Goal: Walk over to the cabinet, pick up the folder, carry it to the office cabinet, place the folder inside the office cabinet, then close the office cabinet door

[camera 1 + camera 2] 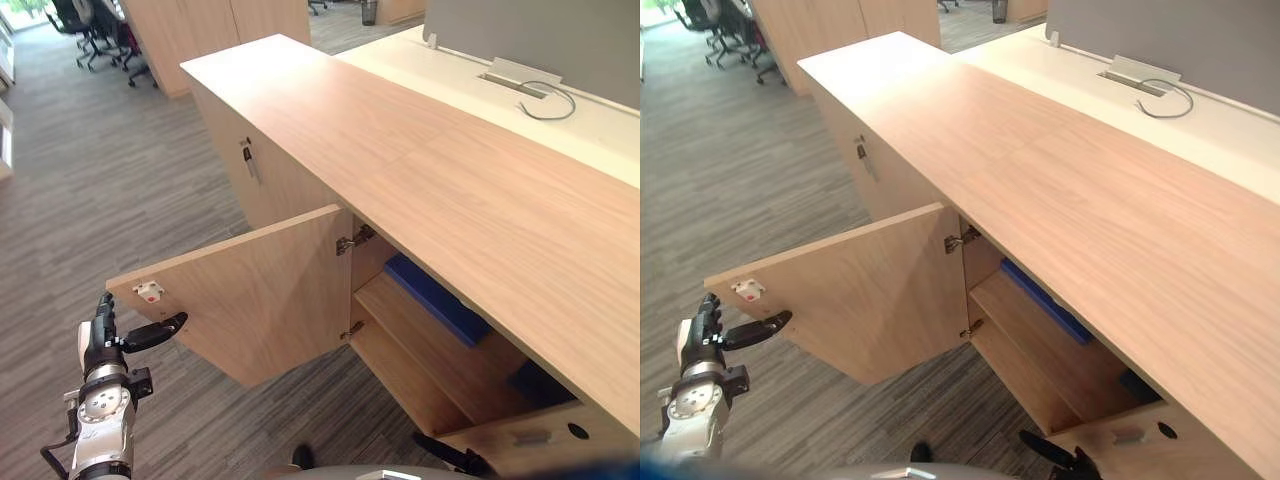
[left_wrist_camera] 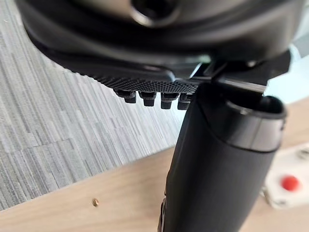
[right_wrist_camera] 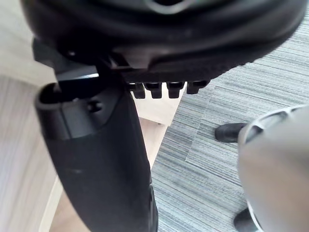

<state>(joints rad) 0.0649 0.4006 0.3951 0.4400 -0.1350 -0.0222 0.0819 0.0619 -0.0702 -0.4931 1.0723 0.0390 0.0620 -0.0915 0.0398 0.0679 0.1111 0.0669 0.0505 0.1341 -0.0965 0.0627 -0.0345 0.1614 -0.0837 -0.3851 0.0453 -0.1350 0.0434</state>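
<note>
My left hand (image 2: 145,83) is black plastic, with a finely dimpled, matt palm and a smooth thumb that has a slight sheen. My right hand (image 3: 101,164) has the same finish. The cabinet (image 1: 450,180) is pale wood-grain board, smooth and matt on top, and the door (image 1: 260,290) is the same board. Its hinges (image 1: 352,242) are bright metal, and the catch (image 1: 149,292) is white plastic with a red dot. The folder (image 1: 435,298) looks like matt blue plastic or card; I cannot tell which. The carpet (image 1: 120,190) is grey, streaked and rough-woven. The desk (image 1: 590,120) is smooth and off-white.
</note>
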